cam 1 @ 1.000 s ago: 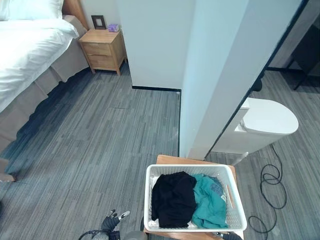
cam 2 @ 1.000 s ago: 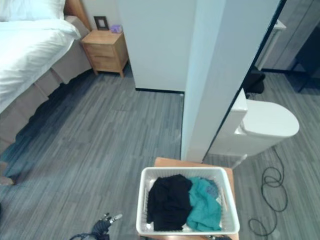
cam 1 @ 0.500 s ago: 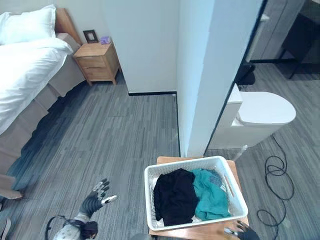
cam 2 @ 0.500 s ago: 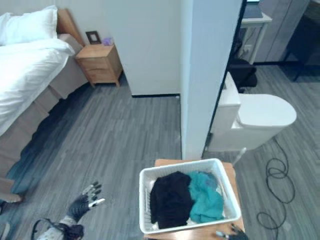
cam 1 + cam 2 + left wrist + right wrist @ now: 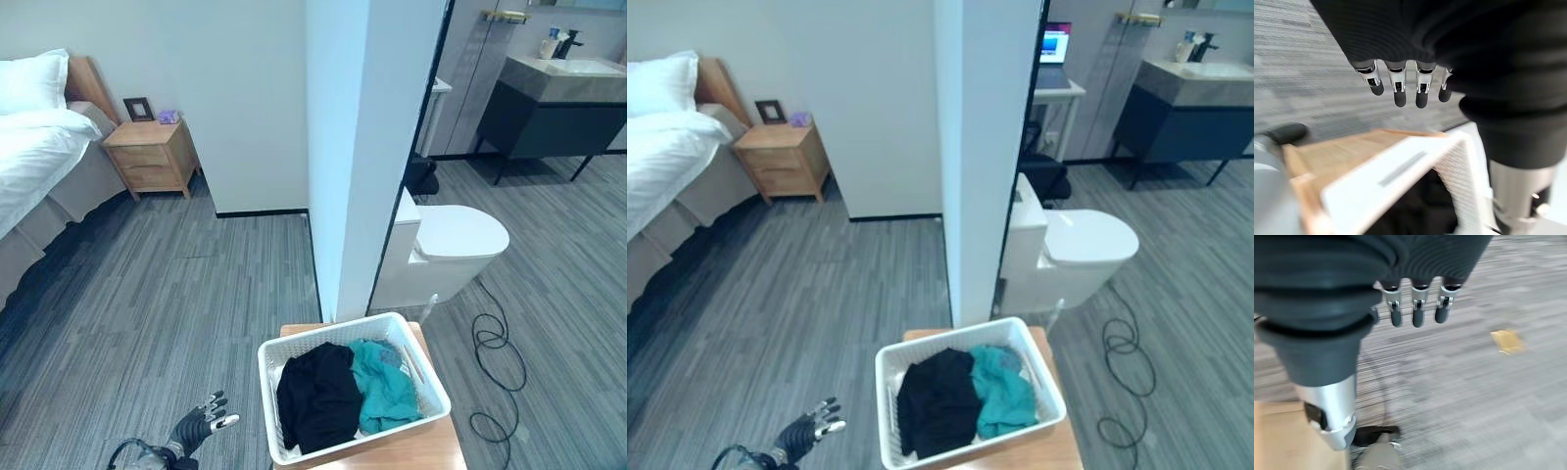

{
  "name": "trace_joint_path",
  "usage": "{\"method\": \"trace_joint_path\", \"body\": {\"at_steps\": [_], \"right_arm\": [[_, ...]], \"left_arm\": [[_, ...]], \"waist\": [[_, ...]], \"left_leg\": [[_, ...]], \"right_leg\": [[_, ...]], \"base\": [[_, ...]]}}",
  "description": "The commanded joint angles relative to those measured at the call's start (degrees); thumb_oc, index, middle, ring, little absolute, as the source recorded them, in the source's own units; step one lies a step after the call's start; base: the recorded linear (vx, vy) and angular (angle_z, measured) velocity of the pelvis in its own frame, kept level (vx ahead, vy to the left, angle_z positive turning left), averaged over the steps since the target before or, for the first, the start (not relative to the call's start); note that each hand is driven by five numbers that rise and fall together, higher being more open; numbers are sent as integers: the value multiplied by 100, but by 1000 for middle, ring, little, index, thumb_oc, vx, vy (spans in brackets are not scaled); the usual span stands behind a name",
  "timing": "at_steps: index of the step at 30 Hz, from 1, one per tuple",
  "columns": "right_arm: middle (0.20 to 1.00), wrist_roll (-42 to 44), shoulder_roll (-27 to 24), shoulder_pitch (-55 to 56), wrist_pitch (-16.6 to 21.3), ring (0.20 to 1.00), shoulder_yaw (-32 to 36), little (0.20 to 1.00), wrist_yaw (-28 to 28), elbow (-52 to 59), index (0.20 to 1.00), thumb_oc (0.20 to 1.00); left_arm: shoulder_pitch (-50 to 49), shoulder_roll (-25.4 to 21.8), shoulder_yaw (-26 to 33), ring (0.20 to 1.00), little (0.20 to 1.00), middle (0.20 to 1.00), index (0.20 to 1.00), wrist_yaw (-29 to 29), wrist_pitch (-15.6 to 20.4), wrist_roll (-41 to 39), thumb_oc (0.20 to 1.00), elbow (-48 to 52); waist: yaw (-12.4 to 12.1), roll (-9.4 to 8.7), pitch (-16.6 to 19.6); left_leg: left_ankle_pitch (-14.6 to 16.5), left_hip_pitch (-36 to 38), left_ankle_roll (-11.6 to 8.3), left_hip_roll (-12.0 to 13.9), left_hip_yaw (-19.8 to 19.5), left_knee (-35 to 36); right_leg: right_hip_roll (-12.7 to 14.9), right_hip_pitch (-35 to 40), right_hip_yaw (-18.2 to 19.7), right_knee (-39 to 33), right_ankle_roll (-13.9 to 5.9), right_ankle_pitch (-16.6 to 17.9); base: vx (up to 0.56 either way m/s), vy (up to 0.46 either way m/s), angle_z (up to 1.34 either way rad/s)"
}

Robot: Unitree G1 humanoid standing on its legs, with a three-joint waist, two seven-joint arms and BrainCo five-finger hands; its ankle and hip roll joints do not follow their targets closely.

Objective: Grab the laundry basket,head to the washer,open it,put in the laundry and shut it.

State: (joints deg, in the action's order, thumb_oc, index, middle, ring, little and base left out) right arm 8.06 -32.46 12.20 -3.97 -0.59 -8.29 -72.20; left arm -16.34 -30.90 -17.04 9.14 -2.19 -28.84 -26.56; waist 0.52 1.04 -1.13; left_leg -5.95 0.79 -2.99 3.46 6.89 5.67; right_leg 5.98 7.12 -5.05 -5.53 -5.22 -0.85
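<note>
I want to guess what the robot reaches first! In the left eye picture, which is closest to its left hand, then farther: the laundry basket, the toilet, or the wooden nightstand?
From the left hand, low on the left:
1. Laundry basket, just to its right on the small wooden table.
2. Toilet, farther off to the right, beyond the wall.
3. Nightstand, farthest, by the bed on the left.

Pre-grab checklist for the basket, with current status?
1. Basket sits flat on the wooden stand: ok.
2. Laundry inside, black cloth and teal cloth below the rim: ok.
3. Left hand free, fingers straight: ok.
4. Left hand on the basket: not ok, it hangs over the floor beside the stand.
5. Right hand free, fingers straight: ok.
6. Washer located: cannot tell.
</note>
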Motion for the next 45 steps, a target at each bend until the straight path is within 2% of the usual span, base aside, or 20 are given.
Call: {"method": "trace_joint_path", "body": {"at_steps": [1,2,3,4,5,7,9,13,14,18,24,27,28,29,31,32,34,35,39,45], "right_arm": [[1000,153,-1607,-90,-201,1000,215,1000,-302,2943,1000,1000],[1000,356,-2045,41,-265,1000,422,1000,-368,3771,1000,1000],[1000,356,-2045,45,-266,1000,425,1000,-368,3773,1000,1000],[1000,1134,-2661,156,-227,1000,693,1000,-373,4952,1000,1000],[1000,1137,-2662,199,-238,1000,730,1000,-372,4977,1000,1000],[1000,2019,-3070,178,-71,1000,753,1000,-302,5707,1000,1000],[1000,2470,-3221,-213,104,1000,469,1000,-191,5992,1000,1000],[1000,2649,-3283,-624,118,1000,-24,1000,-152,6046,1000,1000],[1000,2596,-3328,-955,99,1000,-420,1000,-145,6021,1000,1000],[1000,2455,-3188,-1377,34,1000,-927,1000,-151,5811,1000,1000],[1000,2244,-2839,-1813,-147,1000,-1290,1000,-159,5405,1000,1000],[1000,1986,-2636,-2040,-280,1000,-1255,1000,-205,5195,1000,1000],[1000,1985,-2639,-2045,-281,1000,-1256,1000,-206,5193,1000,1000],[1000,1911,-2551,-2127,-318,1000,-1234,1000,-202,5262,1000,1000],[1000,1871,-2433,-2185,-329,1000,-1225,1000,-203,5410,1000,1000],[1000,1871,-2435,-2185,-331,1000,-1223,1000,-203,5411,1000,1000],[1000,1831,-2265,-2237,-323,1000,-1261,1000,-210,5674,1000,1000],[1000,1831,-2266,-2239,-323,1000,-1260,1000,-210,5674,1000,1000],[1000,1827,-2084,-2358,-247,1000,-1438,1000,-190,5734,1000,1000],[1000,1874,-1961,-2666,-187,1000,-1660,1000,-117,5476,1000,1000]], "left_arm": [[269,-55,321,1000,1000,1000,1000,-300,105,-389,1000,430],[251,-143,337,1000,1000,1000,1000,-332,89,-605,1000,563],[251,-143,335,1000,1000,1000,1000,-333,89,-605,1000,563],[189,-336,222,1000,1000,1000,1000,-365,73,-1191,1000,866],[193,-337,206,1000,1000,1000,1000,-368,70,-1194,1000,871],[41,-592,23,1000,1000,1000,1000,-496,64,-1769,1000,1222],[-43,-955,-100,1000,1000,1000,1000,-638,73,-2189,1000,1612],[-4,-1172,-348,1000,1000,1000,1000,-670,57,-2439,1000,1788],[35,-1253,-542,1000,1000,1000,1000,-645,38,-2455,1000,1837],[212,-1214,-729,1000,1000,1000,1000,-659,21,-2243,1000,1712],[626,-794,-818,1000,1000,1000,1000,-623,-50,-1481,1000,1091],[1122,-78,-518,1000,1000,1000,1000,-666,-111,-560,1000,236],[1130,-70,-518,1000,1000,1000,1000,-663,-106,-556,1000,226],[1426,255,-407,1000,1000,1000,1000,-706,-116,-246,1000,-176],[1755,595,-323,1000,1000,1000,1000,-739,-142,63,1000,-616],[1761,599,-323,1000,1000,1000,1000,-738,-139,64,1000,-622],[2363,1001,-231,1000,1000,1000,1000,-858,-104,375,1000,-1466],[2371,1004,-231,1000,1000,1000,1000,-857,-100,376,1000,-1474],[3427,1452,-252,1000,1000,1000,1000,-1040,-9,600,1000,-2925],[4063,1554,-444,1000,1000,1000,1000,-1096,46,630,1000,-3445]], "waist": [[7,7,-186],[55,9,-183],[53,10,-177],[139,19,-188],[124,23,-169],[167,38,-136],[171,61,-113],[170,66,-115],[168,59,-131],[179,47,-173],[180,35,-326],[178,20,-493],[179,23,-495],[188,18,-570],[209,5,-673],[209,7,-675],[233,-24,-849],[233,-22,-852],[260,-77,-1179],[238,-97,-1500]], "left_leg": [[633,460,-110,160,-304,-152],[631,476,-124,167,-264,-140],[631,470,-124,167,-264,-140],[637,523,-149,176,-189,-117],[626,503,-149,174,-189,-114],[622,541,-171,169,-117,-102],[625,592,-185,164,-55,-95],[628,611,-197,171,-15,-84],[632,614,-207,181,1,-75],[627,594,-217,191,6,-74],[611,467,-222,202,-30,-67],[572,299,-224,198,-64,-67],[572,298,-224,198,-65,-67],[558,239,-221,204,-77,-67],[538,169,-216,202,-82,-67],[537,168,-216,202,-82,-67],[496,39,-209,204,-98,-67],[496,38,-209,204,-98,-67],[437,-200,-203,209,-140,-163],[395,-531,-206,209,-220,-375]], "right_leg": [[7,-216,-361,298,-161,-27],[2,-223,-341,285,-172,-8],[2,-229,-340,286,-172,-7],[0,-224,-292,270,-199,29],[1,-245,-290,268,-198,38],[11,-240,-252,243,-222,95],[23,-229,-235,243,-242,133],[31,-239,-225,261,-252,146],[31,-252,-213,251,-254,153],[23,-279,-205,230,-250,153],[19,-386,-207,176,-234,167],[9,-516,-208,137,-213,200],[9,-517,-209,138,-213,200],[9,-577,-190,150,-199,208],[0,-662,-167,172,-181,220],[0,-664,-167,173,-181,220],[-6,-819,-146,208,-170,251],[-6,-821,-146,210,-170,250],[-10,-1090,-106,315,-138,288],[-1,-1346,-88,403,-109,347]], "base": [[5,5,-5],[-2,5,-7],[3,18,-8],[-2,14,-7],[0,0,0],[13,13,-2],[24,18,-16],[10,2,-9],[4,-6,-13],[2,-6,-8],[-30,-8,0],[-91,-16,-3],[-67,-10,-3],[-75,-10,-2],[-83,-8,-3],[-103,-18,-4],[-112,-23,-2],[-79,-11,-2],[-133,-29,-2],[-110,-30,0]]}}
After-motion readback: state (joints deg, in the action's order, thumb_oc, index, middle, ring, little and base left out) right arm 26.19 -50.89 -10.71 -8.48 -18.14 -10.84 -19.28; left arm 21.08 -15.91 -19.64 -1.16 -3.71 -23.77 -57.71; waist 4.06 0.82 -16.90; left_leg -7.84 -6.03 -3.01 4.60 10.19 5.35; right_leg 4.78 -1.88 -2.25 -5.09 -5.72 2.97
